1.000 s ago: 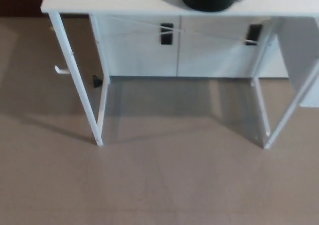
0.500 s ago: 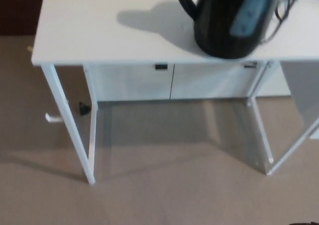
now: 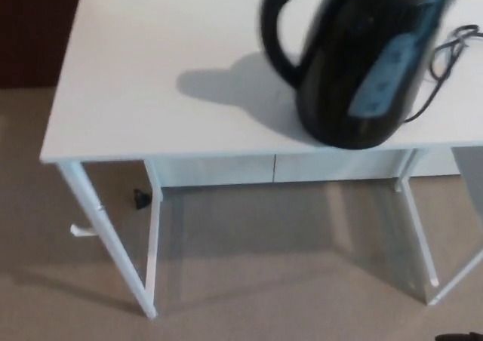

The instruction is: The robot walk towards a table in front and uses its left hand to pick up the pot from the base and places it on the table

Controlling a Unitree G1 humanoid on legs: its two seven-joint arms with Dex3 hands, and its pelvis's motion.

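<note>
Black and blurred by motion in the head view, the electric kettle (image 3: 343, 92) stood upright on the white bench (image 3: 143, 77), towards its front right part and close to the front edge. Its looped handle (image 3: 273, 47) pointed to the left, and a blue water gauge (image 3: 386, 73) ran slantwise down the side facing the camera. Whether a separate base sat under the kettle could not be made out. A dark cord (image 3: 447, 48) lay in loops on the bench just to the right of the kettle, and the kettle's shadow (image 3: 226, 84) fell to the left across the top. Below the top, slim white legs (image 3: 106, 235) stood on beige carpet (image 3: 264, 281), with a small black object (image 3: 141, 199) on the floor beside the left pair. Of the robot hands, only a dark bit of the right one showed, at the bottom right corner of the view, so the state of their fingers could not be told.
</note>
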